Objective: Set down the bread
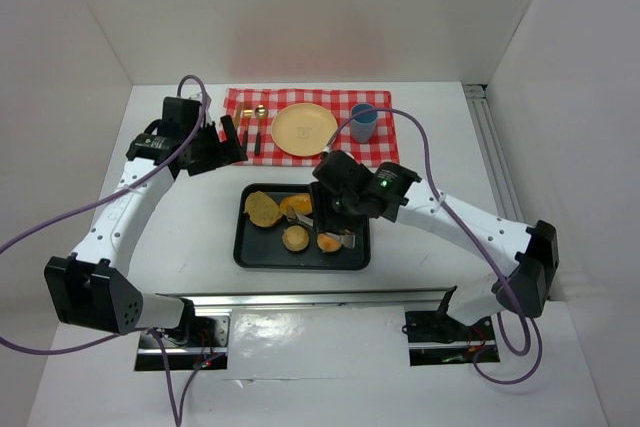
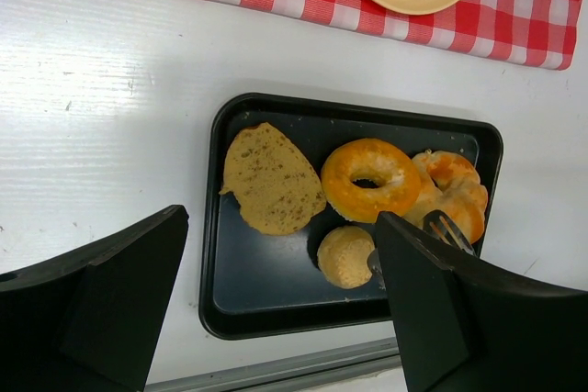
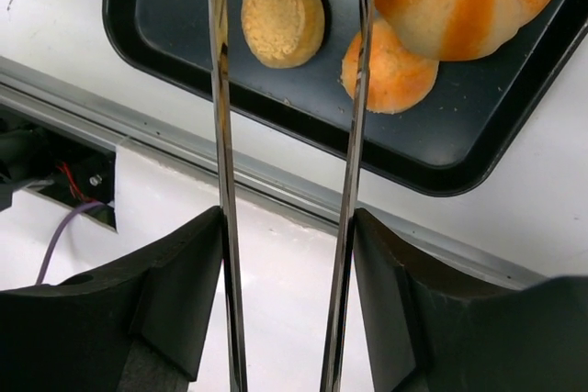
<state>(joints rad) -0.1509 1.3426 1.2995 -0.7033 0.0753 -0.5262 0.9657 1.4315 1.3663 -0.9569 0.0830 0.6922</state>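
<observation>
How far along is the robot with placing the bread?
Nothing is placed yet: the plate is bare and the bread lies in the tray. The right gripper holds tongs above the tray, nothing between them. Picking up a piece and carrying it over is left.

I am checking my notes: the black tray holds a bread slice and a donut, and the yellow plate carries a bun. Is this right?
Not quite: the yellow plate is empty, as the top external view shows. The black tray does hold the bread slice and donut.
</observation>
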